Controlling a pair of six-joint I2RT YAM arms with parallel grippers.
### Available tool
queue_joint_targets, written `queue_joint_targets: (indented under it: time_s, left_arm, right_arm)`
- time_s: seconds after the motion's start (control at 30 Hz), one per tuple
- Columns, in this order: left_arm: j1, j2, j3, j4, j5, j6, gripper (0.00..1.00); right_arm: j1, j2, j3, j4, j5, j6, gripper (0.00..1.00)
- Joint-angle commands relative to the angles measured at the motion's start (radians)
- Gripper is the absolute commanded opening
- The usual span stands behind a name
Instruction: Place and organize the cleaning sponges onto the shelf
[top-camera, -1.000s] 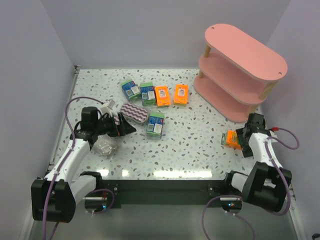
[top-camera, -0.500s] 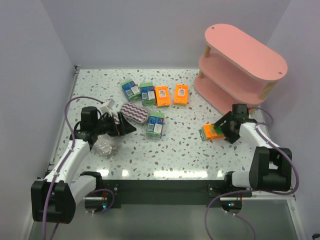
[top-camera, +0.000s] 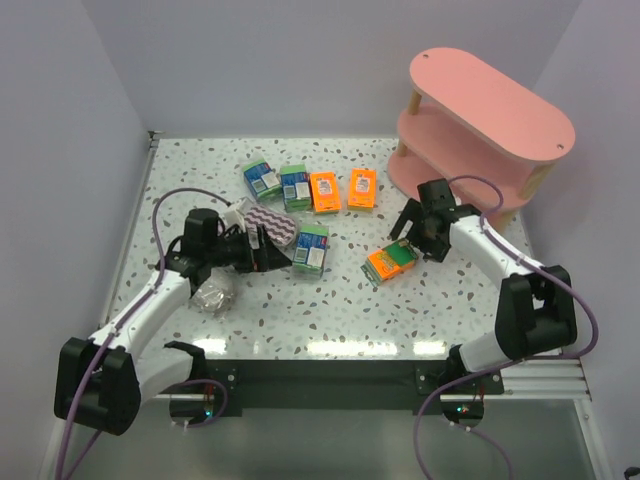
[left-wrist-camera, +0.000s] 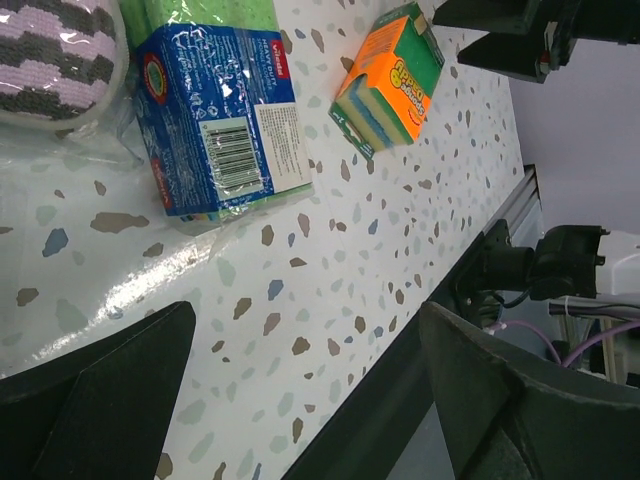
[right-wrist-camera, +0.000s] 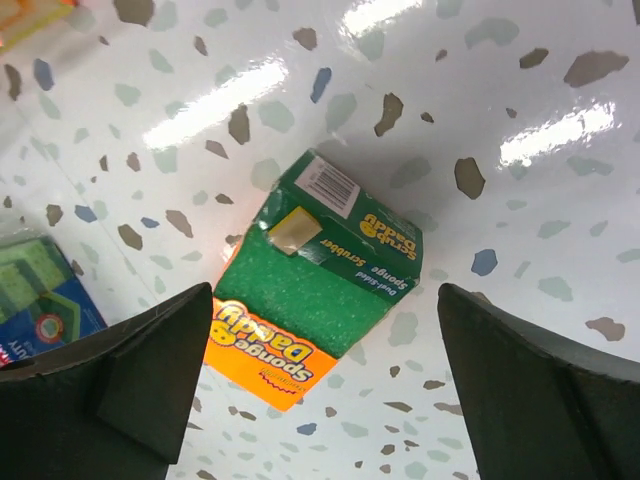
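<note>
L gripper (top-camera: 280, 256), R gripper (top-camera: 415, 238) spread wide; glossy speckled tabletop (top-camera: 330, 302), pale lilac walls (top-camera: 250, 60).

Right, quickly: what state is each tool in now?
Left tool: open, holding nothing.
Right tool: open above the orange-and-green Scrub Daddy sponge pack, not gripping it.

White-shelled left arm (top-camera: 150, 305) and right arm (top-camera: 490, 245), black joint housings. Purple cables (top-camera: 172, 200) loop along both. Left gripper (left-wrist-camera: 305, 325): matte black wedge fingers (left-wrist-camera: 100, 400). Blocky black bases (top-camera: 100, 392).
</note>
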Motion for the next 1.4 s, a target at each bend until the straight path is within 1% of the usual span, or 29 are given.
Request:
queue_joint_targets:
  time_s: [0.0,0.13,0.2,0.27,0.33,0.43,0.53,0.6,0.67,0.7,0.73,0.77,0.8,0.87,0.9,0.97,1.1,1.17,1.3,1.37]
  left_arm:
    - [-0.006,0.002,0.053,0.052,-0.016,-0.029,1.00]
    - [-0.042,0.043,0.103,0.043,-0.043,-0.025,0.99]
    - [-0.083,0.080,0.135,0.041,-0.078,-0.020,0.98]
    - [-0.137,0.133,0.210,0.028,-0.114,-0.007,0.97]
    - [-0.164,0.175,0.288,0.014,-0.128,0.017,0.97]
    - [-0.197,0.247,0.359,0.012,-0.135,0.027,0.97]
    - [-0.236,0.310,0.425,-0.017,-0.161,0.055,0.96]
    - [-0.289,0.359,0.465,-0.049,-0.208,0.095,0.95]
    - [-0.333,0.403,0.548,-0.112,-0.254,0.133,0.94]
    - [-0.380,0.455,0.578,-0.133,-0.300,0.176,0.94]
    - [-0.400,0.480,0.636,-0.156,-0.325,0.194,0.93]
    - [-0.430,0.526,0.657,-0.176,-0.363,0.222,0.93]
    - [-0.440,0.546,0.674,-0.178,-0.381,0.233,0.92]
    - [-0.451,0.586,0.723,-0.175,-0.408,0.250,0.91]
    - [-0.454,0.629,0.740,-0.172,-0.426,0.269,0.90]
    - [-0.462,0.672,0.793,-0.158,-0.435,0.294,0.89]
    - [-0.499,0.817,0.896,-0.137,-0.440,0.369,0.85]
    - [-0.520,0.891,0.962,-0.129,-0.437,0.392,0.84]
    - [-0.551,0.992,1.054,-0.114,-0.417,0.446,0.84]
    - [-0.556,1.034,1.089,-0.092,-0.397,0.449,0.84]
  right_arm:
    - [0.029,-0.027,0.087,-0.118,0.068,-0.090,0.98]
    - [0.047,-0.030,0.055,-0.135,0.038,-0.087,0.98]
    - [0.052,-0.051,0.021,-0.120,0.018,-0.060,0.98]
    - [0.054,-0.080,0.004,-0.106,0.001,-0.023,0.98]
    - [0.055,-0.090,-0.016,-0.089,-0.013,-0.003,0.98]
    - [0.057,-0.061,-0.004,-0.089,-0.031,0.023,0.98]
    - [0.061,-0.076,-0.016,-0.071,-0.030,0.057,0.95]
    - [0.061,-0.093,-0.031,-0.083,0.011,0.094,0.92]
    - [0.063,-0.177,-0.060,-0.065,0.019,0.147,0.91]
    - [0.060,-0.221,-0.091,-0.048,0.027,0.167,0.92]
    - [0.061,-0.299,-0.100,-0.048,0.053,0.184,0.92]
    - [0.060,-0.339,-0.108,-0.069,0.088,0.224,0.92]
    - [0.060,-0.370,-0.105,-0.095,0.088,0.238,0.92]
    - [0.060,-0.450,-0.090,-0.167,0.159,0.282,0.94]
    - [0.060,-0.468,-0.076,-0.243,0.180,0.293,0.95]
    - [0.060,-0.501,-0.068,-0.302,0.213,0.306,0.97]
    - [0.060,-0.527,-0.093,-0.365,0.150,0.287,0.98]
    - [0.060,-0.545,-0.114,-0.362,0.110,0.280,0.98]
    - [0.060,-0.605,-0.153,-0.365,0.101,0.269,0.98]
    - [0.060,-0.630,-0.154,-0.381,0.107,0.261,0.98]
